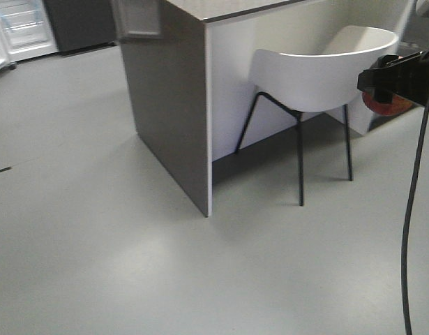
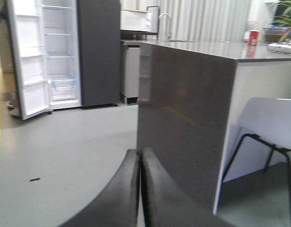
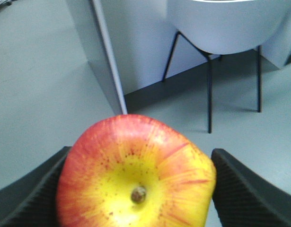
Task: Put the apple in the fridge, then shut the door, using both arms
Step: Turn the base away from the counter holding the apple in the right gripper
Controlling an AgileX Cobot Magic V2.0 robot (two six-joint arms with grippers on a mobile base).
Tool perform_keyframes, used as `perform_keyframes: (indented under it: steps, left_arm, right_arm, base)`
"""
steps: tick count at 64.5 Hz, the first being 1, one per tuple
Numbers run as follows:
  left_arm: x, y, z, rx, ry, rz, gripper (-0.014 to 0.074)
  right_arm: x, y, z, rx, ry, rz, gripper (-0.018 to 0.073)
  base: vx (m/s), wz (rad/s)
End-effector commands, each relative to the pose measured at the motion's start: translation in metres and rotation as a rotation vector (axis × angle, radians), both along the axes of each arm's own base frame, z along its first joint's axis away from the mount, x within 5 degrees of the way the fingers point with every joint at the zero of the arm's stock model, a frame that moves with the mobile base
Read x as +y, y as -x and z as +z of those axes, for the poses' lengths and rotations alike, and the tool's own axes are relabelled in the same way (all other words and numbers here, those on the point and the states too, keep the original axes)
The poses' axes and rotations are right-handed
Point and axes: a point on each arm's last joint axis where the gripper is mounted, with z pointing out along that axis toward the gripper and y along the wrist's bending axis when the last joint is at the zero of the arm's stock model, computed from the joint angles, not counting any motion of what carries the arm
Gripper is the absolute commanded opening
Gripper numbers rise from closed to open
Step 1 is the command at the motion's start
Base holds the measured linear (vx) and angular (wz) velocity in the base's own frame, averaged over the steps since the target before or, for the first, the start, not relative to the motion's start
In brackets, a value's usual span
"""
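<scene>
Red-and-yellow apple [image 3: 136, 175] clamped in right end effector [image 3: 138, 189].
Pinched at both flanks by ribbed black fingers [image 3: 31, 198] spread to apple width, stem end facing back toward the wrist, grey floor [image 1: 95, 244] below. Left end effector [image 2: 140, 156] pressed fully together, holding nothing. Fridge [image 2: 99, 52] well ahead and left of it, door [image 2: 30, 71] swung wide open. Dark desk [image 2: 183, 118] panel near, ahead-right. White chair [image 1: 319, 70] just left of the held apple in the front view.
</scene>
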Motion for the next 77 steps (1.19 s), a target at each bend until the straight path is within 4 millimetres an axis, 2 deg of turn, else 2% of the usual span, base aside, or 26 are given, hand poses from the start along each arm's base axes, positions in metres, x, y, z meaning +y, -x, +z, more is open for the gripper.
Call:
perform_keyframes:
  steps: [1, 77]
  left_arm:
    - [-0.0014, 0.0001, -0.0021, -0.059, 0.003, -0.018, -0.0006]
    - [-0.0014, 0.0001, -0.0021, -0.059, 0.003, -0.018, -0.0006]
  right_arm:
    - [-0.0009, 0.0061, 0.0273, -0.137, -0.005, -0.015, -0.0005]
    - [-0.0008, 0.0062, 0.0270, -0.134, -0.005, -0.014, -0.0005]
  base:
    - [0.00, 0.41]
    - [0.05, 0.37]
